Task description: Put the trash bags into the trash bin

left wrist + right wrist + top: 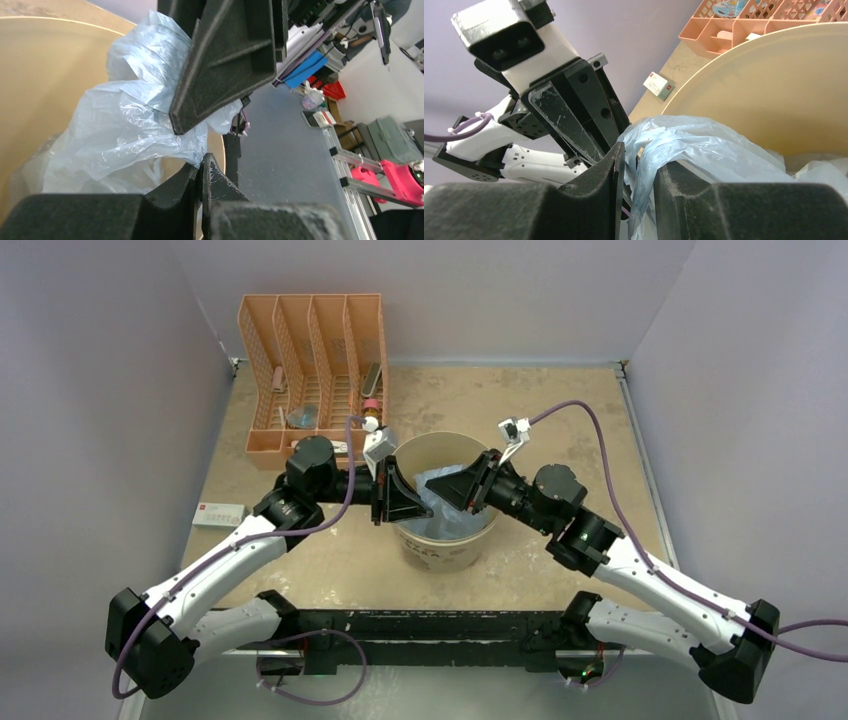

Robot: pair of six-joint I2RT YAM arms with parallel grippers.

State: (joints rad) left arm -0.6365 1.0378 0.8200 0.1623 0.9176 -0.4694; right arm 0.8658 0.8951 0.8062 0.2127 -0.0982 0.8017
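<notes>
The right gripper [640,167] stands narrowly parted, with a strand of the thin, translucent light-blue plastic trash bag [704,150] between its fingers. The left gripper [202,170] is closed against the film; we cannot confirm a pinch. The bag sits crumpled inside the round cream trash bin [440,552]. We expect any snagged film to follow a lifting arm back out.

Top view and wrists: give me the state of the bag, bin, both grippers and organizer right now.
trash bag, crumpled, in the bin, between both grippers.
trash bin, upright, open-topped.
left gripper, shut at the bag's edge.
right gripper, jaws slightly apart, film running between them.
orange organizer, upright, small items in its slots.
</notes>
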